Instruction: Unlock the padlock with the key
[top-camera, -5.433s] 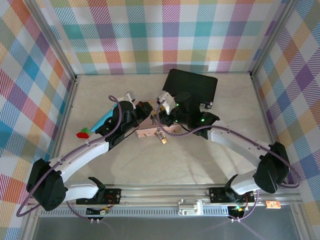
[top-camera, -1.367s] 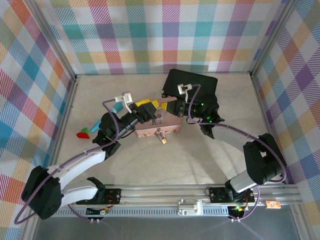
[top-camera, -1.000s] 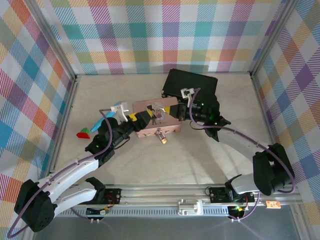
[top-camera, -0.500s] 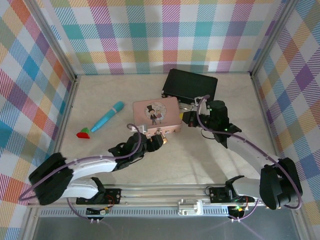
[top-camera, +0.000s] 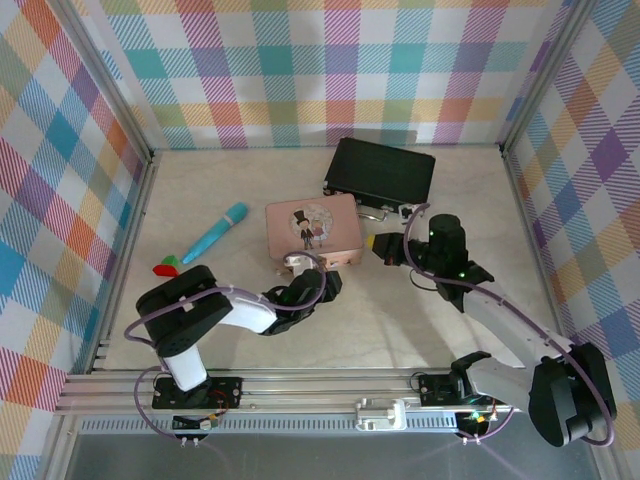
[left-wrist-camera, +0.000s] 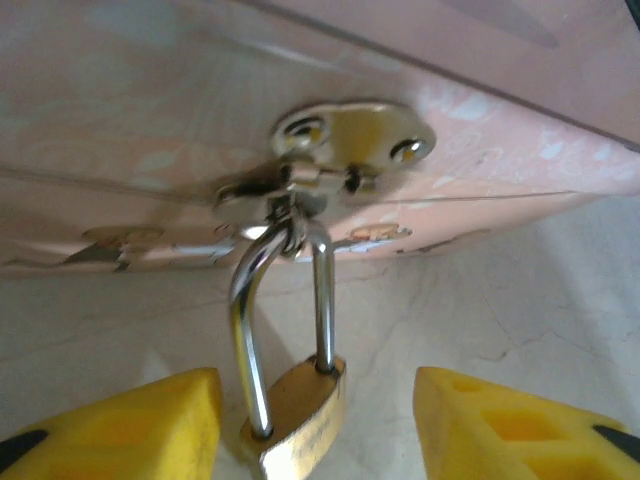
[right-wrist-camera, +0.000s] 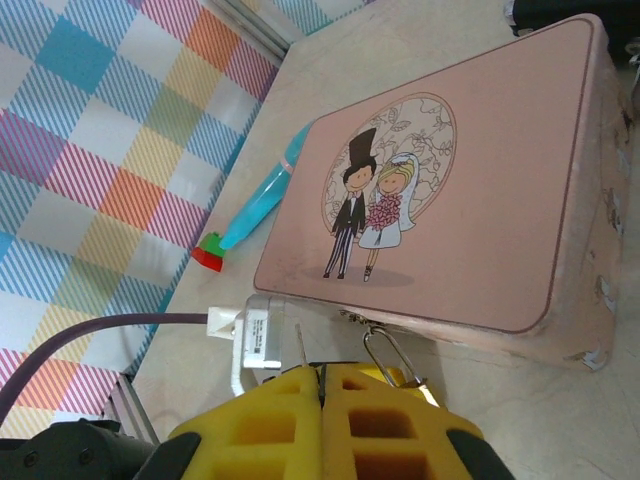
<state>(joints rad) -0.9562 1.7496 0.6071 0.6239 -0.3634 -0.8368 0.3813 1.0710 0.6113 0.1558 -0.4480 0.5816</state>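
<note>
Straddling the tiny brass-gold padlock (left-wrist-camera: 295, 412), the left hand (top-camera: 320, 283) stands part open at the front wall of the pink rectangular tin (top-camera: 312, 225). Its yellow fingers (left-wrist-camera: 140, 420) sit one on each side of the lock body with a gap on both sides, gripping nothing. The padlock hangs by its silver U-shaped shackle (left-wrist-camera: 250, 310) from the silver metal hasp (left-wrist-camera: 345, 140) on that front wall, body down toward the pale marbled counter (top-camera: 400, 330). Both legs of the shackle run into the body, so I judge it locked.

The right hand (right-wrist-camera: 322, 395) is pressed shut, just off the tin's front right corner. A thin grey sliver pokes up from its fingertips; this looks to be the thin greyish metal key (right-wrist-camera: 300, 345), though it is too small to be sure.

By my reckoning the task is not yet halfway. The key is in hand and the lock is framed for steadying. Still left are pinching the lock body, carrying the key from the tin's right corner to the keyhole, pushing it in, turning it and freeing the shackle.
</note>
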